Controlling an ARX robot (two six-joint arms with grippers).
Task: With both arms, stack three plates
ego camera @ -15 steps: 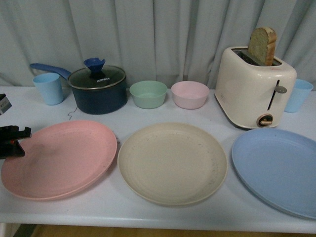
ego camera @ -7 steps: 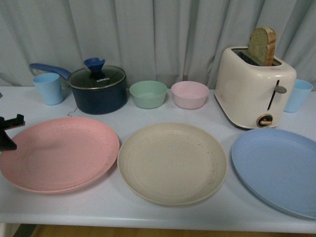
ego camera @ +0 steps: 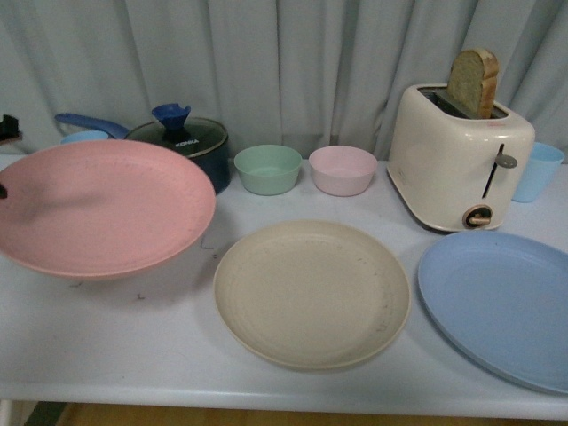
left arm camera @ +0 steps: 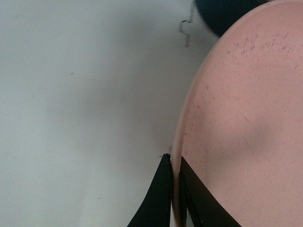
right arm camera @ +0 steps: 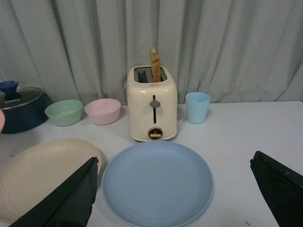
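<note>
The pink plate (ego camera: 102, 209) hangs tilted above the table at the left, clear of the surface. My left gripper (left arm camera: 173, 163) is shut on its rim (left arm camera: 177, 156), one black finger on each side; in the front view only a sliver of that arm (ego camera: 9, 129) shows at the left edge. The beige plate (ego camera: 311, 293) lies flat in the middle and the light blue plate (ego camera: 497, 306) lies flat at the right. My right gripper (right arm camera: 173, 182) is open, held back from the blue plate (right arm camera: 156, 182) with its fingers wide to either side.
Behind the plates stand a dark lidded pot (ego camera: 182, 142), a green bowl (ego camera: 267, 169), a pink bowl (ego camera: 342, 169), a cream toaster (ego camera: 457, 160) with bread, and a blue cup (ego camera: 537, 171). The table's front edge (ego camera: 284, 399) runs close below the plates.
The pink plate has been lifted off the table and raised, now tilted and covering the left blue cup. The beige and blue plates have not moved.
</note>
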